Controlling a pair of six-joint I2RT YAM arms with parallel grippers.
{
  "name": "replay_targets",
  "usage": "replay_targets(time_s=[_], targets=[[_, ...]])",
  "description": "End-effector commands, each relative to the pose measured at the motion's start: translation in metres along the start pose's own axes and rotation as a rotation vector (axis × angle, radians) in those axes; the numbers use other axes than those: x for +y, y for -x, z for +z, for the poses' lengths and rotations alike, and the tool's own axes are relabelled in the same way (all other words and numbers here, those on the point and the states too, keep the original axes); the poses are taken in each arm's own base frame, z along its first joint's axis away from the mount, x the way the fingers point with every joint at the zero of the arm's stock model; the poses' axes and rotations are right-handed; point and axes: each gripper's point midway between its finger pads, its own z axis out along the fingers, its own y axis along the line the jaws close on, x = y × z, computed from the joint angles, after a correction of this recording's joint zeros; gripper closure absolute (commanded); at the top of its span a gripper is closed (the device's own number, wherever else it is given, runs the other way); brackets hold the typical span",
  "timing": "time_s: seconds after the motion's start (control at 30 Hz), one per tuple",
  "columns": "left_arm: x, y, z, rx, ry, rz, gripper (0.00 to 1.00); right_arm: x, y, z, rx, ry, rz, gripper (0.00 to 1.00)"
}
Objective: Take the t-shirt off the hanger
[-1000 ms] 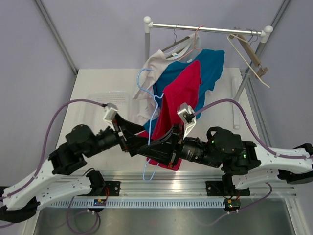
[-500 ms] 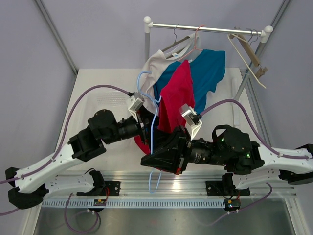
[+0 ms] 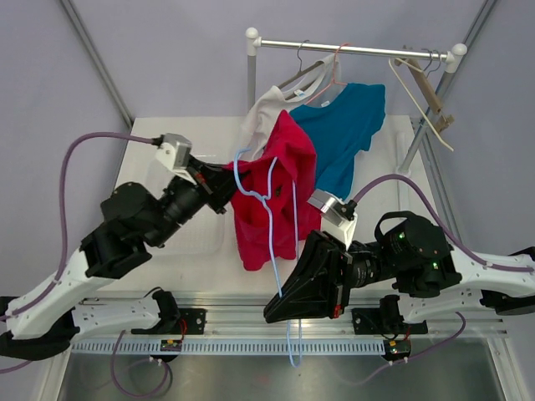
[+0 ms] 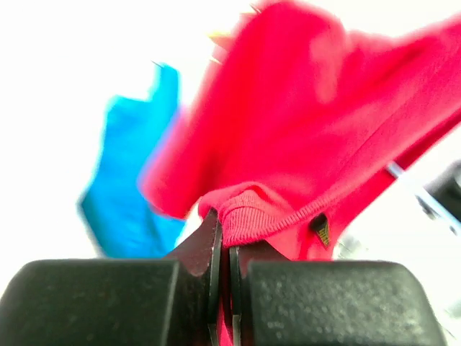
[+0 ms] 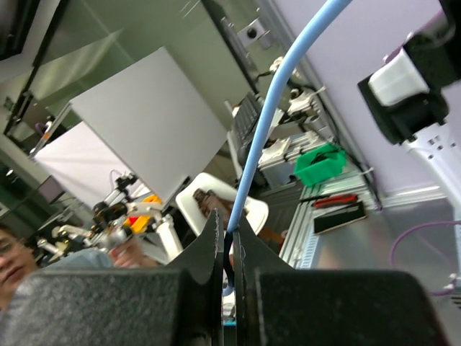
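The red t-shirt (image 3: 276, 188) hangs spread in the air over the table, still threaded on the light blue wire hanger (image 3: 273, 242). My left gripper (image 3: 226, 185) is shut on its ribbed collar at the shirt's left edge. Up close, the jaws of that gripper (image 4: 223, 241) pinch the collar of the red t-shirt (image 4: 310, 122). My right gripper (image 3: 276, 311) is below the shirt near the table's front edge, shut on the hanger's lower wire. The right wrist view shows the gripper (image 5: 227, 241) clamped on the blue hanger (image 5: 277, 115).
At the back stands a clothes rack (image 3: 355, 50) carrying a teal t-shirt (image 3: 347, 125), a white shirt (image 3: 263, 109) and a wooden hanger (image 3: 426, 92). The white table (image 3: 159, 134) lies below. The teal t-shirt (image 4: 130, 187) shows behind the red one.
My left gripper went from open to shut on the red collar and moved up and back. My right gripper drew the hanger toward the near edge. The shirt now hangs spread out.
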Motion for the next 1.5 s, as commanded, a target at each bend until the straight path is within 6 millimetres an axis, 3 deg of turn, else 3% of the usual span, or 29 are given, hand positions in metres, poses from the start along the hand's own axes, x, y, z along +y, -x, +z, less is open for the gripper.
replay_targets(time_s=[0.0, 0.07, 0.23, 0.33, 0.37, 0.4, 0.43, 0.47, 0.5, 0.53, 0.57, 0.6, 0.63, 0.67, 0.7, 0.77, 0.8, 0.9, 1.07, 1.23, 1.27, 1.33, 1.37, 1.4, 1.43, 1.47], targets=[[0.044, 0.086, -0.042, -0.231, 0.251, 0.071, 1.00, 0.027, -0.007, -0.013, 0.081, 0.093, 0.032, 1.00], [0.069, 0.095, -0.054, -0.243, 0.395, 0.143, 1.00, 0.036, -0.004, -0.016, 0.084, 0.120, 0.030, 1.00], [0.102, 0.125, -0.074, -0.296, 0.606, 0.230, 1.00, 0.069, 0.006, -0.026, 0.082, 0.222, -0.005, 1.00], [0.117, 0.136, -0.069, -0.281, 0.696, 0.301, 1.00, 0.101, 0.012, -0.025, 0.089, 0.323, -0.051, 1.00], [0.114, 0.150, -0.067, -0.302, 0.683, 0.297, 1.00, 0.114, 0.015, -0.019, 0.095, 0.364, -0.060, 1.00], [0.118, 0.145, -0.050, -0.271, 0.693, 0.318, 1.00, 0.122, 0.013, -0.017, 0.115, 0.405, -0.067, 1.00], [0.123, 0.156, -0.048, -0.288, 0.710, 0.321, 1.00, 0.134, 0.016, -0.010, 0.123, 0.461, -0.075, 1.00], [0.127, 0.158, -0.041, -0.282, 0.721, 0.329, 1.00, 0.140, 0.015, -0.007, 0.138, 0.492, -0.079, 1.00], [0.137, 0.151, -0.019, -0.244, 0.742, 0.347, 1.00, 0.146, 0.013, -0.007, 0.156, 0.525, -0.083, 1.00], [0.151, 0.155, -0.015, -0.232, 0.779, 0.360, 1.00, 0.145, 0.010, 0.000, 0.166, 0.536, -0.084, 1.00], [0.151, 0.177, -0.018, -0.277, 0.799, 0.350, 1.00, 0.151, 0.014, -0.001, 0.160, 0.556, -0.092, 1.00], [0.157, 0.185, -0.017, -0.291, 0.818, 0.344, 1.00, 0.151, 0.017, -0.001, 0.149, 0.547, -0.098, 1.00], [0.169, 0.189, -0.012, -0.295, 0.835, 0.328, 1.00, 0.147, 0.018, -0.004, 0.144, 0.517, -0.121, 1.00], [0.168, 0.200, -0.016, -0.325, 0.833, 0.316, 1.00, 0.142, 0.019, -0.007, 0.135, 0.481, -0.133, 1.00], [0.163, 0.227, -0.030, -0.395, 0.844, 0.309, 1.00, 0.130, 0.023, -0.005, 0.104, 0.406, -0.143, 1.00], [0.158, 0.256, -0.048, -0.466, 0.881, 0.324, 1.00, 0.127, 0.034, -0.021, 0.039, 0.357, -0.160, 1.00], [0.145, 0.283, -0.066, -0.545, 0.884, 0.327, 1.00, 0.124, 0.039, -0.027, 0.010, 0.335, -0.187, 1.00], [0.133, 0.298, -0.081, -0.606, 0.866, 0.338, 1.00, 0.102, 0.044, -0.040, -0.037, 0.211, -0.221, 1.00], [0.135, 0.295, -0.078, -0.593, 0.867, 0.353, 1.00, 0.067, 0.045, -0.040, -0.057, 0.042, -0.244, 1.00], [0.159, 0.270, -0.060, -0.530, 0.858, 0.338, 1.00, 0.044, 0.038, -0.043, -0.061, -0.049, -0.261, 1.00], [0.160, 0.269, -0.063, -0.532, 0.845, 0.334, 1.00, 0.036, 0.041, -0.044, -0.078, -0.088, -0.262, 1.00], [0.170, 0.266, -0.066, -0.546, 0.820, 0.292, 1.00, 0.024, 0.038, -0.044, -0.082, -0.133, -0.263, 1.00], [0.186, 0.251, -0.060, -0.510, 0.824, 0.274, 1.00, 0.019, 0.037, -0.043, -0.083, -0.156, -0.267, 1.00], [0.196, 0.253, -0.073, -0.527, 0.848, 0.275, 1.00, 0.015, 0.035, -0.043, -0.077, -0.170, -0.267, 1.00], [0.201, 0.245, -0.067, -0.514, 0.811, 0.244, 1.00, 0.008, 0.028, -0.040, -0.060, -0.184, -0.265, 1.00], [0.220, 0.233, -0.068, -0.495, 0.841, 0.233, 1.00, 0.004, 0.027, -0.040, -0.058, -0.202, -0.263, 1.00]])
